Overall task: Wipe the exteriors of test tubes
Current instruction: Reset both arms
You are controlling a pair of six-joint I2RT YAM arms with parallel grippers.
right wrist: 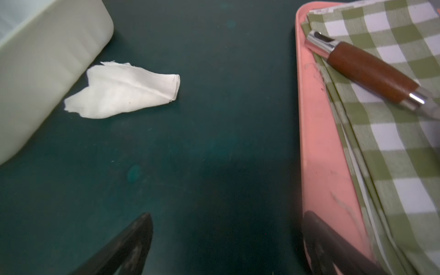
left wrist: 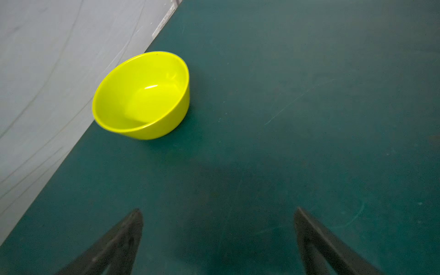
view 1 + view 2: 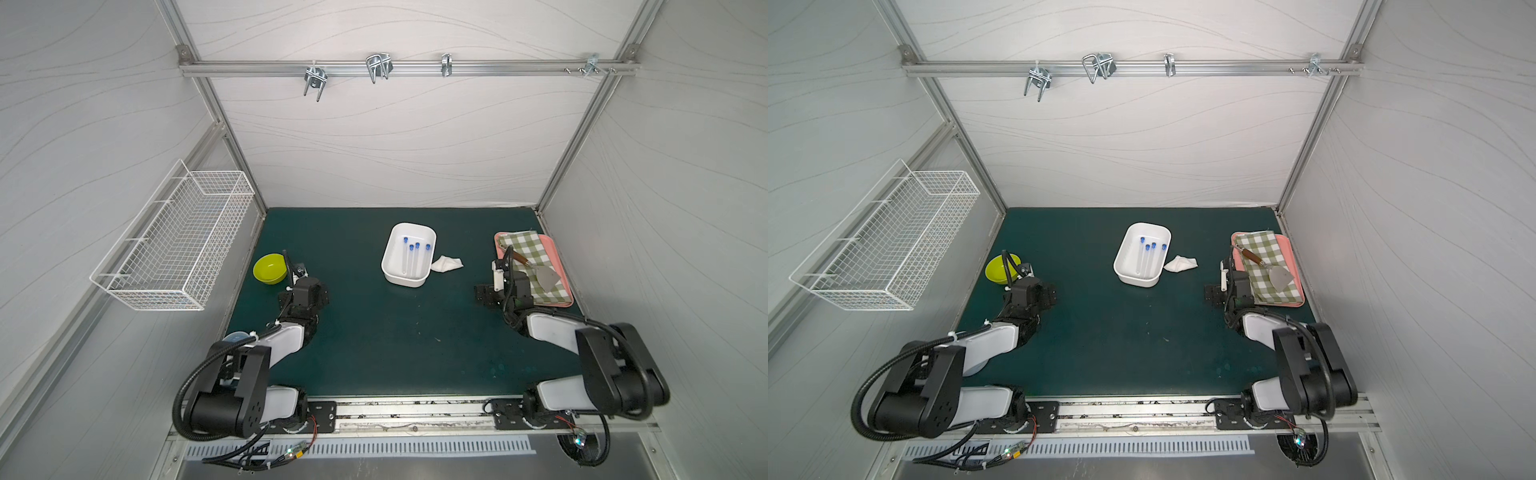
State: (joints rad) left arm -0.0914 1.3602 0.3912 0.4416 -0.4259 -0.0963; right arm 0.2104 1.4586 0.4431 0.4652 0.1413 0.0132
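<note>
While my own wrists cover my fingertips in both top views, the wrist cameras catch them only as dark, blurred wedges cut off at the frame edge. My left fingers stand wide apart over bare bench. My right fingers are spread just as wide, one over the bench and the other overlapping the rim of the pink tray in that view.

The four test tubes are hard to make out. Their clear bodies fade into the white tub holding them, and only the blue caps stand out. The right wrist view shows just the tub's outer wall, so the tubes are hidden there. It also cuts off the spatula past its wooden handle, where it lies on the green checked cloth. In a top view my left wrist cable crosses the yellow-green bowl.

The tubes lie side by side, caps toward the back wall, at mid-bench between my arms and well apart from both sets of fingers. A crumpled white cloth lies against the tub's right side.

A scuffed dark green mat covers the bench. Pale panels with wavy lines wall it in. A wire basket hangs on the left wall, and a rail with metal hooks crosses the back.
</note>
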